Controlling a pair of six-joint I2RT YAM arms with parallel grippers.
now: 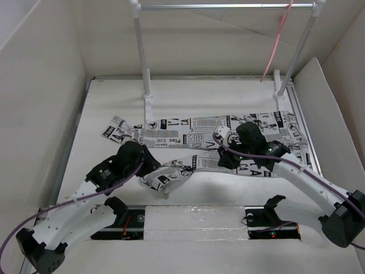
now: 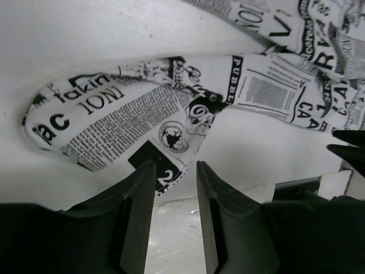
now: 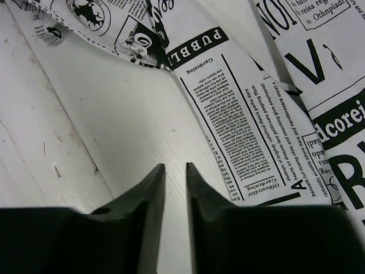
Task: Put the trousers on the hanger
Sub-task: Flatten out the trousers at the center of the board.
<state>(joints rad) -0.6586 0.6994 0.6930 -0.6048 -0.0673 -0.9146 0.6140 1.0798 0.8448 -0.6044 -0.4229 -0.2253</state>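
Observation:
The trousers (image 1: 188, 132), white cloth with black newspaper print, lie flat across the middle of the table, one leg bent toward the front. The pale pink hanger (image 1: 278, 40) hangs from the bar at the back right, only partly in view. My left gripper (image 1: 149, 170) is at the end of the front leg. In the left wrist view it (image 2: 174, 166) is open, the cloth's hem (image 2: 162, 174) just reaching between its tips. My right gripper (image 1: 226, 158) is raised by the trousers' middle. In the right wrist view it (image 3: 175, 166) is narrowly open and empty over bare table, the cloth (image 3: 245, 125) just to its right.
A rack with white posts (image 1: 141, 51) and a silver bar (image 1: 228, 7) stands at the back of the table. White walls enclose the table on the left, back and right. The arm bases (image 1: 268, 220) sit along the near edge.

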